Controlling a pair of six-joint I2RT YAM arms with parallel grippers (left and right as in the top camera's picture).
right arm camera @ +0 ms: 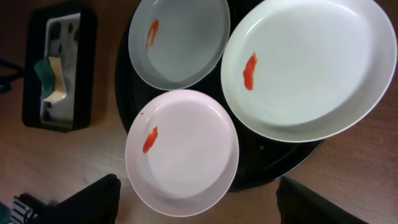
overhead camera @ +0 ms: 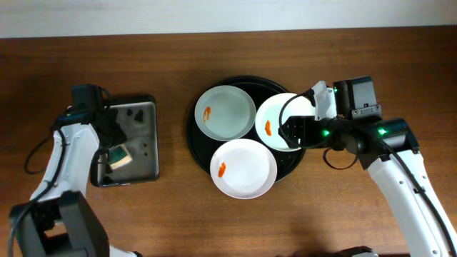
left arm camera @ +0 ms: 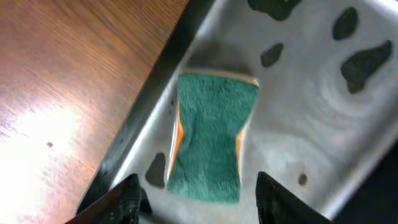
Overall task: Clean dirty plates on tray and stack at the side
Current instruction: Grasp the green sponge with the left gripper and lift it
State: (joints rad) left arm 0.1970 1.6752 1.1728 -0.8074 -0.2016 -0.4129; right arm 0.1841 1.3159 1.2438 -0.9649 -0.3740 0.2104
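Note:
Three white plates lie on the round black tray point(overhead camera: 191, 139), each with an orange-red smear: a faintly bluish one point(overhead camera: 227, 113) at the back left, one point(overhead camera: 271, 114) at the right, one point(overhead camera: 246, 170) at the front, overhanging the rim. My right gripper point(overhead camera: 291, 133) is open and empty above the right plate. The right wrist view shows the bluish plate point(right arm camera: 180, 43), the right plate point(right arm camera: 311, 62), the front plate point(right arm camera: 183, 152), the tray point(right arm camera: 292, 158) and the open fingers point(right arm camera: 199, 205). My left gripper point(overhead camera: 114, 146) is open just above a green sponge point(left arm camera: 211, 137), not gripping it.
The sponge point(overhead camera: 120, 157) lies in a rectangular black-rimmed grey sponge tray point(overhead camera: 143, 135) at the left, with dark wet patches on its floor point(left arm camera: 323, 124). It also shows in the right wrist view point(right arm camera: 37, 115). Brown wooden table point(overhead camera: 343, 214) surrounds both trays.

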